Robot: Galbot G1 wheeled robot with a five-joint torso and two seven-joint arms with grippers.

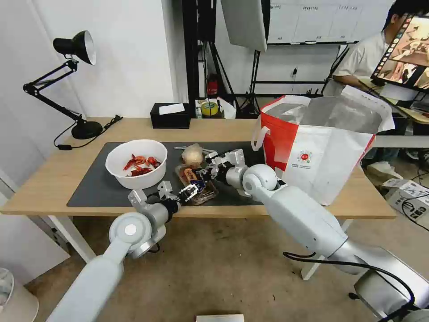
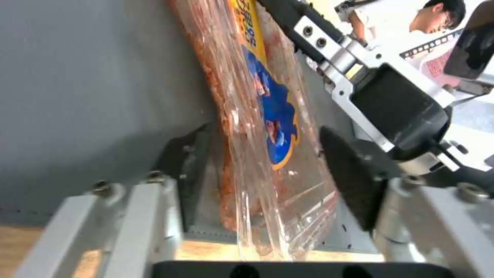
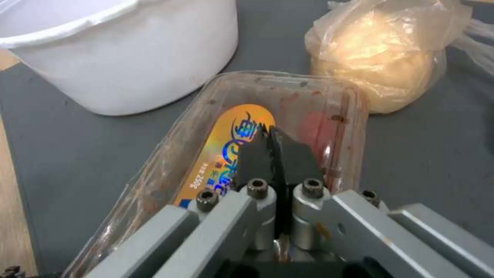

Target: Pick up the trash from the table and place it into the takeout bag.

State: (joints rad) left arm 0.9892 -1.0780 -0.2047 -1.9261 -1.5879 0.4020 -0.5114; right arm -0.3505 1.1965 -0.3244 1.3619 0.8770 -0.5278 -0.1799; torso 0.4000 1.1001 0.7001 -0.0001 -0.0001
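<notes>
Head view | bowl (image 1: 136, 169) beside tray (image 1: 196, 184); left tool (image 1: 189, 191) wide astride tray; right tool (image 1: 208, 171) pinched together

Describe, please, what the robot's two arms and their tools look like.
Both arms have smooth light-grey shells with round white joint caps. A black cable loops along the right arm. The left tool and right tool have silver metal brackets with dark bolts and black finger pads.

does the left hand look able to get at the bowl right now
Probably not yet: the left hand straddles the tray's edge, fingers open, with the right hand shut over the tray. The bowl beside it is unobstructed.
</notes>
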